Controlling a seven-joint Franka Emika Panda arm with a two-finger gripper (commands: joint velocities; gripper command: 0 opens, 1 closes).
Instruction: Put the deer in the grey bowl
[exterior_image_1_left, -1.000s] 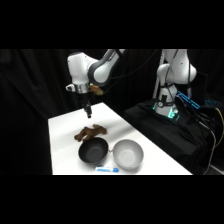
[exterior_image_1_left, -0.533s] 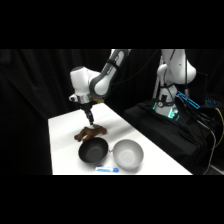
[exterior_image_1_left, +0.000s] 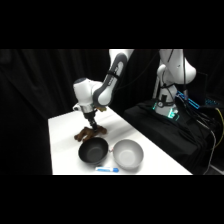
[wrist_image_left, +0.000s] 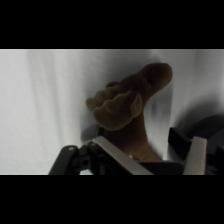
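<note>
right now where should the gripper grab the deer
Across the body, from straight above. The deer lies flat on the table beside the black bowl, so its trunk is the thickest part offered upward; the legs look too thin to hold. In the wrist view the gripper already has a finger on each side of the body, jaws open.

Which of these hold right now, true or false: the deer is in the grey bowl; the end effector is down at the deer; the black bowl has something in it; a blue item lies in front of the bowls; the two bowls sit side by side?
1. The deer is in the grey bowl. False: it lies on the table, behind the black bowl.
2. The end effector is down at the deer. True.
3. The black bowl holds something. False: it looks empty.
4. A blue item lies in front of the bowls. True.
5. The bowls sit side by side. True.
</note>
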